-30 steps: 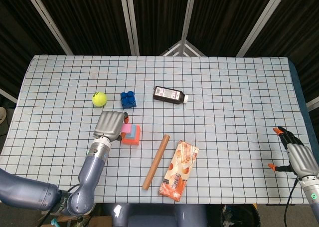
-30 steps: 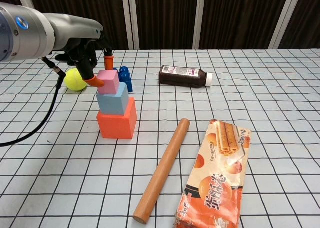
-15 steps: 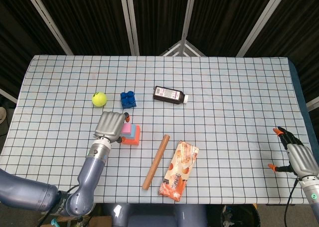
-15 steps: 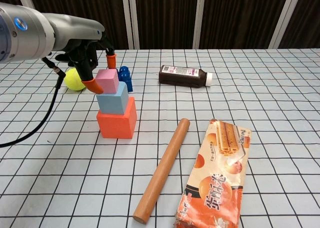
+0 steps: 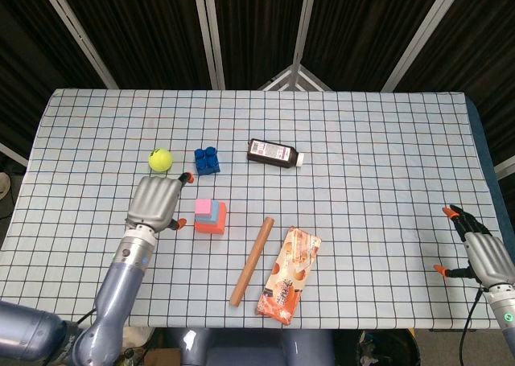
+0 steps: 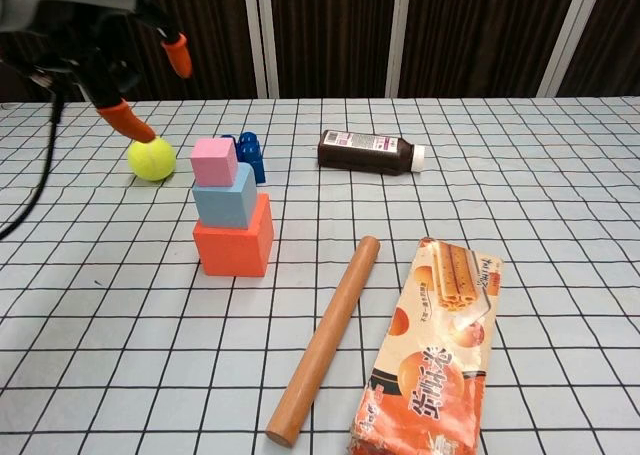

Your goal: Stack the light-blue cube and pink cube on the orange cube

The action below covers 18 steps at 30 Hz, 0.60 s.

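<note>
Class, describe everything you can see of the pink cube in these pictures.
The pink cube is the smallest block, matte and plain, like foam or painted wood. It sits upright on top of the light-blue cube, which rests on the orange cube. Nothing else touches it; the left hand is beside the stack, apart from it.

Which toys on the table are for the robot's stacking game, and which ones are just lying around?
For the stacking job:
pink cube, on top
light-blue cube, in the middle
orange cube, at the bottom

Just lying about:
tennis ball
dark blue building block
dark bottle, on its side
wooden rolling pin
orange snack packet
</note>
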{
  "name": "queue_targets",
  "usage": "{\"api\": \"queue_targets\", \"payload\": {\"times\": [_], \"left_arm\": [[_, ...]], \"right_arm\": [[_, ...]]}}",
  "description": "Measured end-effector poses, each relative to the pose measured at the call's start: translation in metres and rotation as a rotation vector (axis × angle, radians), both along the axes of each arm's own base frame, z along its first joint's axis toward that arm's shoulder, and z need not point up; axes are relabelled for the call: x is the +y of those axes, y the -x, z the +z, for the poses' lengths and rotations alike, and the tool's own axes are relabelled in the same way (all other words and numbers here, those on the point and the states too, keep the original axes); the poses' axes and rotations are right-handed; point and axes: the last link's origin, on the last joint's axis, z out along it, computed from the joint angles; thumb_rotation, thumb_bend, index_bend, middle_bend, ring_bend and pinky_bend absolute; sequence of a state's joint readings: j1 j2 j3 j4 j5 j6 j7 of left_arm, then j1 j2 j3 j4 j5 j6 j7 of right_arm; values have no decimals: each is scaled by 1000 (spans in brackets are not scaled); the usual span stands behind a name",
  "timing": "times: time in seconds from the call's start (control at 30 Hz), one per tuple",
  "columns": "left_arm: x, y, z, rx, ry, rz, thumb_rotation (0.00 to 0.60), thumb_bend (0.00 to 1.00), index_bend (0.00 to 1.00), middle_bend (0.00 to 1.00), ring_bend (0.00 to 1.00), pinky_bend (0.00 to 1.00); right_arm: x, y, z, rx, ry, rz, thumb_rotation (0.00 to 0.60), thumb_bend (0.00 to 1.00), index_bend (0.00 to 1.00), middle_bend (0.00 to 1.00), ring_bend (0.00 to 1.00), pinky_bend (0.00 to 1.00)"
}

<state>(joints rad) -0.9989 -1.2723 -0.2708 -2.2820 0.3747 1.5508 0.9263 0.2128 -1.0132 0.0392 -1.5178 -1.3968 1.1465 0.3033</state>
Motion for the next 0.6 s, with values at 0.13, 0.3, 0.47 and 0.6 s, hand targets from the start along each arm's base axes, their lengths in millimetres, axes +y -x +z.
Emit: {"api": "queue_targets", "payload": {"times": [0.13, 0.3, 0.47, 0.6], "left_arm": [[-9, 22, 21, -46, -50, 0, 600, 238, 271, 611, 557, 620], [-34, 71, 43, -66, -83, 9, 600, 240, 177, 384, 328, 369], [-58, 125, 51, -70, -103, 25, 600, 241, 141, 250, 185, 223], [-69, 168, 54, -58, -132, 7, 600, 241, 137, 201, 135, 168]], "right_arm": [[0, 0, 1, 1, 6, -4, 600, 128, 0, 15, 60, 158], [1, -1, 0, 10, 12, 6, 600, 128, 0, 15, 60, 158], [1, -5, 1, 29, 49, 35, 600, 128, 0, 15, 61, 157], [3, -8, 0, 49, 74, 52, 600, 128, 0, 15, 60, 157]]}}
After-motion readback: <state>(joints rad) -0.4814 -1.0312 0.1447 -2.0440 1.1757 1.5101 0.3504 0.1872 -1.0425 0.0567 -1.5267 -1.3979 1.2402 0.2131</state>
